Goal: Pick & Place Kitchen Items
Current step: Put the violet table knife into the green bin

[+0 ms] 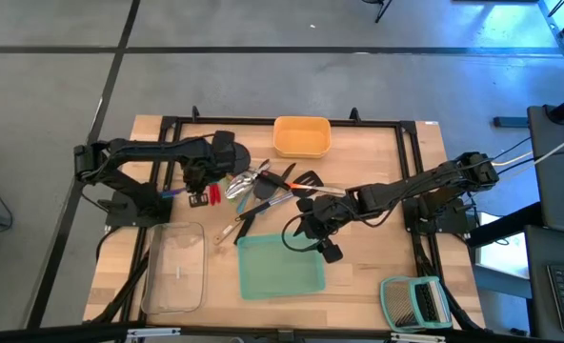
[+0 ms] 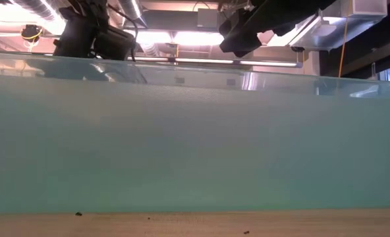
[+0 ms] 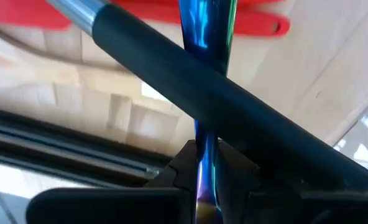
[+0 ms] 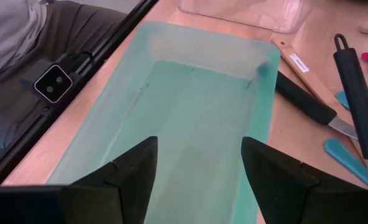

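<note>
An iridescent cutlery piece (image 3: 204,37) is pinched in the left claw (image 3: 206,180) at the left end of the utensil pile (image 1: 263,191) on the wooden surface (image 1: 368,276), beneath a black-handled tool (image 3: 234,118). The right claw (image 4: 199,168) is spread, empty, above the teal tray (image 4: 190,99).

From my low camera, the teal tray's wall (image 2: 195,138) fills nearly everything, with wooden table (image 2: 195,224) beneath and dark arms (image 2: 96,33) above.
</note>
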Controlling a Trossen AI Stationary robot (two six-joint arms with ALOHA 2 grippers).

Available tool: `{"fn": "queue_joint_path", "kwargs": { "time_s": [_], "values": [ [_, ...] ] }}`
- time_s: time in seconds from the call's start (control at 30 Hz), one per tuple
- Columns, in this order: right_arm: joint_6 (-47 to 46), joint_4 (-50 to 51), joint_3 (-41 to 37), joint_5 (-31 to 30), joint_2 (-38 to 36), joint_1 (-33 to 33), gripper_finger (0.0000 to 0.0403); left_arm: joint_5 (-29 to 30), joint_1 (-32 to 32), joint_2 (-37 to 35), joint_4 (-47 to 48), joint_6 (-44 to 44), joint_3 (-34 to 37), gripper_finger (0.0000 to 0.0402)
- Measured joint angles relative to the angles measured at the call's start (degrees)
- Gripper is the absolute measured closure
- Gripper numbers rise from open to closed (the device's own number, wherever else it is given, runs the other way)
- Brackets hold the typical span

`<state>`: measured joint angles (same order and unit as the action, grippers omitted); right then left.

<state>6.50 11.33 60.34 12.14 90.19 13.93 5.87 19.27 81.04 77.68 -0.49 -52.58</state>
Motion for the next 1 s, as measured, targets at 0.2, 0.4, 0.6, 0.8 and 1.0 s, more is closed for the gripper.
{"fn": "queue_joint_path", "kwargs": {
  "time_s": [0.2,0.4,0.6,0.8,1.0],
  "values": [
    [0.16,0.07,0.0,0.0,0.0,0.0,0.0169,-3.23,-0.07,0.34,-0.71,2.25,0.02,0.0374],
    [0.18,0.21,0.0,-0.02,0.0,0.0,0.0169,-7.96,-0.92,0.34,-5.17,3.4,0.02,0.0374],
    [0.18,0.21,0.0,0.0,0.0,0.0,0.0169,-12.47,-1.25,0.34,-6.67,3.51,0.02,0.0374],
    [0.18,0.15,-0.01,0.0,0.0,0.0,0.0169,-14.48,-1.25,0.34,-4.36,3.4,-0.06,0.0374],
    [0.2,0.06,-0.02,0.0,0.0,0.0,0.0169,-18.99,-2.15,0.38,-3.91,3.69,0.09,0.0375]
  ]
}}
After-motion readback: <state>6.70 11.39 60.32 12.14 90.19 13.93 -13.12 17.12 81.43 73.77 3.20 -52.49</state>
